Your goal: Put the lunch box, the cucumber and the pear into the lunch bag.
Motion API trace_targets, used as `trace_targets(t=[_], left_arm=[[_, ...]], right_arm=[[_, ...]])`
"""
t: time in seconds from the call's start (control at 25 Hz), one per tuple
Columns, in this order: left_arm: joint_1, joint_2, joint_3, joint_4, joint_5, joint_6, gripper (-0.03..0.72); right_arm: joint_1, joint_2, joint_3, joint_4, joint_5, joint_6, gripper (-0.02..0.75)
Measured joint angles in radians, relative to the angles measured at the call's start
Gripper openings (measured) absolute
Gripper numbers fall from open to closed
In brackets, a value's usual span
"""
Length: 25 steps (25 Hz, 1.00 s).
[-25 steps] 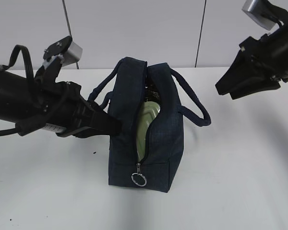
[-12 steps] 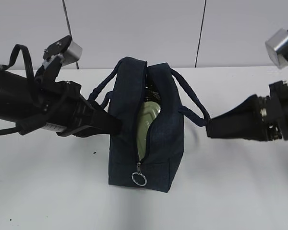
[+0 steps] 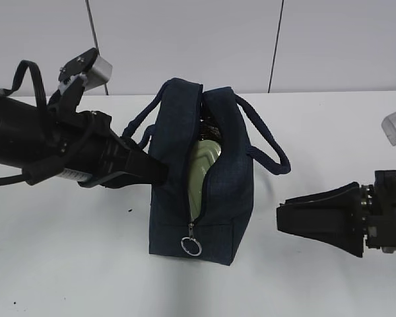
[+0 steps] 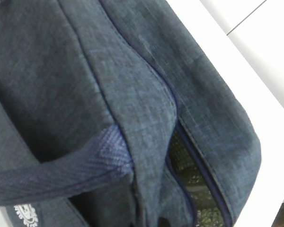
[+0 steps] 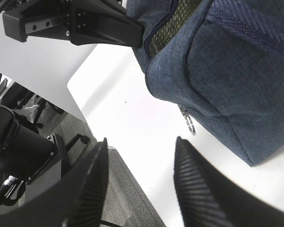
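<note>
A: From the front, where's the bag (image 3: 201, 191)?

B: Upright mid-bench, zip partly undone, ring pull (image 3: 191, 247) low. Only a sliver of the box (image 3: 201, 173) shows in the gap.

A: The left gripper (image 3: 160, 173)?

B: Pressed together at the bag's left side; tips hidden against the fabric.

A: Left wrist?

B: Just navy cloth, a strap (image 4: 57, 172), some foil lining (image 4: 189, 175).

A: Right wrist?

B: The right gripper (image 5: 142, 182) spread, holding nothing, apart from the bag.
</note>
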Motion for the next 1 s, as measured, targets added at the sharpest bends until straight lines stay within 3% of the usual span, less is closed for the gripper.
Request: trace_targets(t=[0.2,0.6,0.8,1.0], left_arm=[[0.0,0.0,0.0,-0.01,-0.001,0.0,-0.013],[0.0,0.007,0.0,-0.03,-0.001,0.0,-0.013],[0.0,0.007,0.0,-0.032,-0.001,0.0,-0.013],[0.0,0.007,0.0,-0.038,-0.001,0.0,-0.013]], right_arm=[[0.006,-0.003,0.052,0.036,0.002,-0.115,0.361],[0.103,-0.003,0.062,0.12,-0.085,-0.458,0.36],[0.111,0.102,0.062,0.107,-0.073,-0.537,0.358],[0.195,0.259,0.05,0.147,-0.07,-0.699,0.357]])
